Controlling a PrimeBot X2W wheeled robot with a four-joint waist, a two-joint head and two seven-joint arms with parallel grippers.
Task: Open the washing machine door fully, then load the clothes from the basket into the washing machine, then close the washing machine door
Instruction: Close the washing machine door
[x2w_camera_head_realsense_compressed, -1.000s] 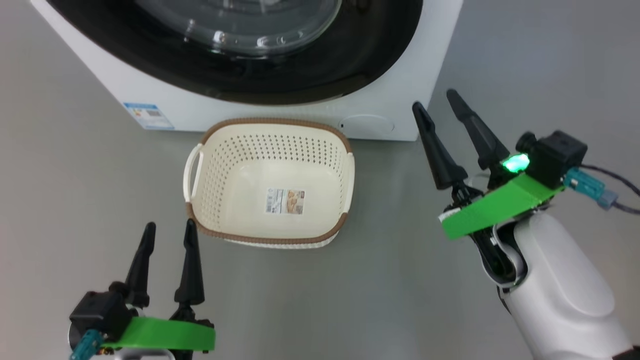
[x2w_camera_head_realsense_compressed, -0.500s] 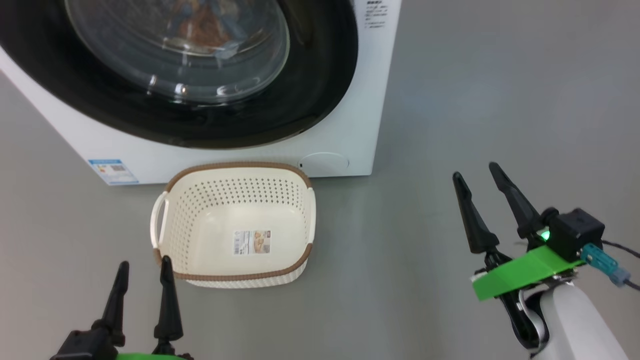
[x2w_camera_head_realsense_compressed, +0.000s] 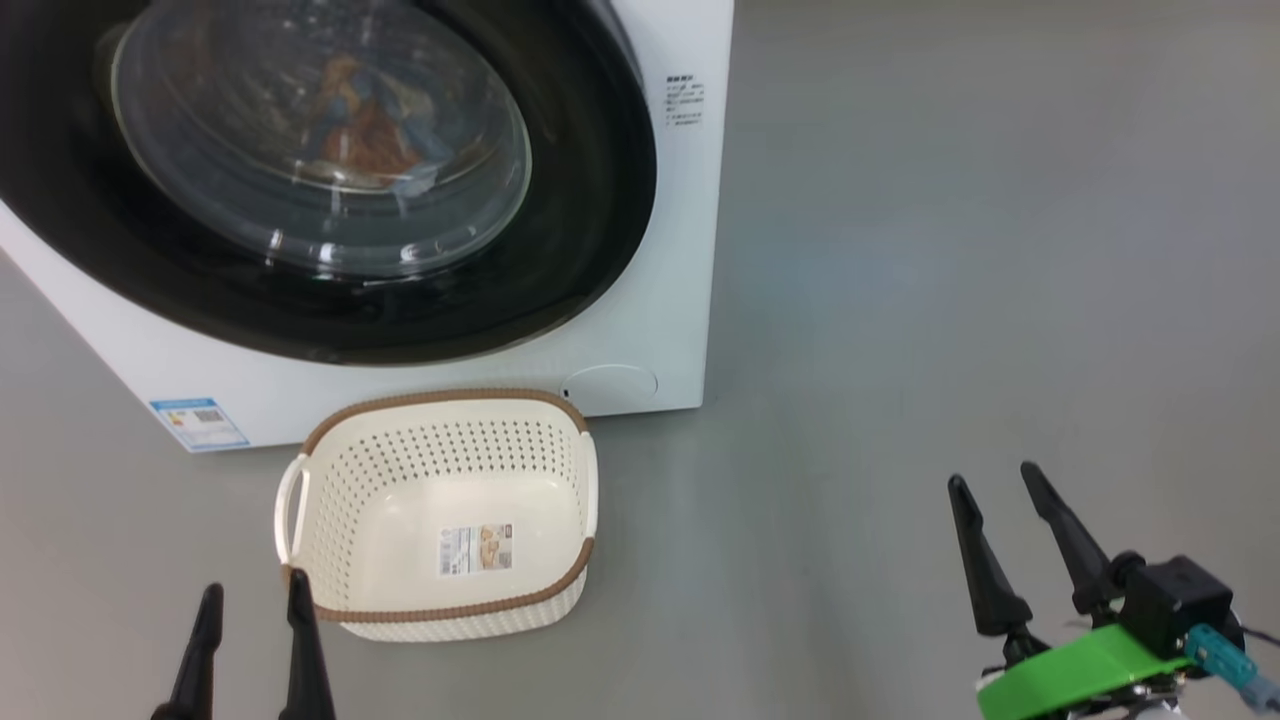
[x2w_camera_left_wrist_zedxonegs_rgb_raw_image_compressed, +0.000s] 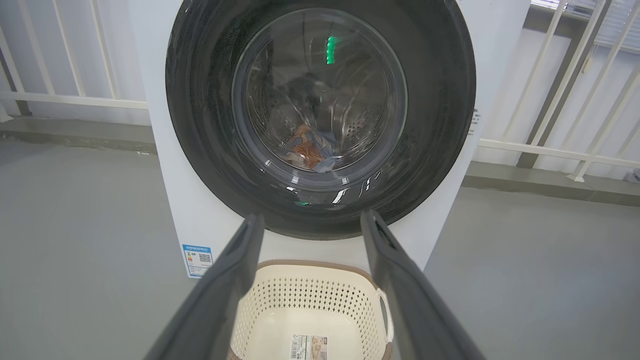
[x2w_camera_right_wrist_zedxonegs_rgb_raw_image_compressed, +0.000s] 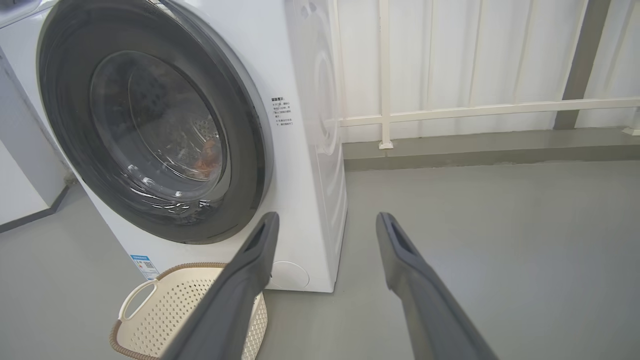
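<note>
Seemingly finished, but the catch is unproven

The washing machine door (x2w_camera_head_realsense_compressed: 330, 240) lies shut over the clothes (x2w_camera_head_realsense_compressed: 365, 135) inside; the basket (x2w_camera_head_realsense_compressed: 440, 398) before it is empty. If not fully caught, it could swing out. The left gripper (x2w_camera_head_realsense_compressed: 253, 585) and right gripper (x2w_camera_head_realsense_compressed: 991, 473) hang spread, empty.

The washing machine door (x2w_camera_head_realsense_compressed: 330, 180) has a glossy black rim and clear, reflective glass; soft cloth of the clothes (x2w_camera_head_realsense_compressed: 365, 135) shows behind it. The washing machine (x2w_camera_head_realsense_compressed: 650, 300) body is smooth white, its drum (x2w_camera_left_wrist_zedxonegs_rgb_raw_image_compressed: 361, 125) perforated shiny metal. The basket (x2w_camera_head_realsense_compressed: 440, 455) is perforated cream plastic with a brown woven-look rim. The floor (x2w_camera_head_realsense_compressed: 900, 350) is matt grey
</note>
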